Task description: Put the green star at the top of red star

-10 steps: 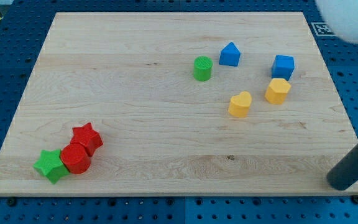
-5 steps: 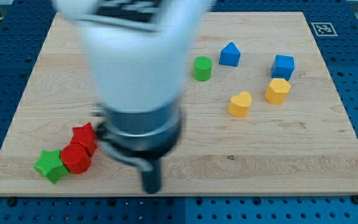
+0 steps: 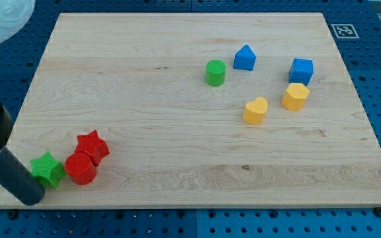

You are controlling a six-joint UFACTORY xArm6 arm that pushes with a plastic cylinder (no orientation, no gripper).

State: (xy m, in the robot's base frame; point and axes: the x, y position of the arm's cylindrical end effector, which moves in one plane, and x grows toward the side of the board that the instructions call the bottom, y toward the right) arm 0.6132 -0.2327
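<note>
Resting near the bench's bottom-left corner, my tip sits just below and to the view's left of the green star, seemingly touching it; being a plain rod, it has no fingers to open or close. The green star lies just left of the red cylinder, apparently in contact with it, and the red star touches that cylinder from above and slightly right. Well apart, toward the bench's top-right part, stand a green cylinder, a blue house-shaped block, a blue cube, a yellow hexagonal block just under the cube, and a yellow heart.
</note>
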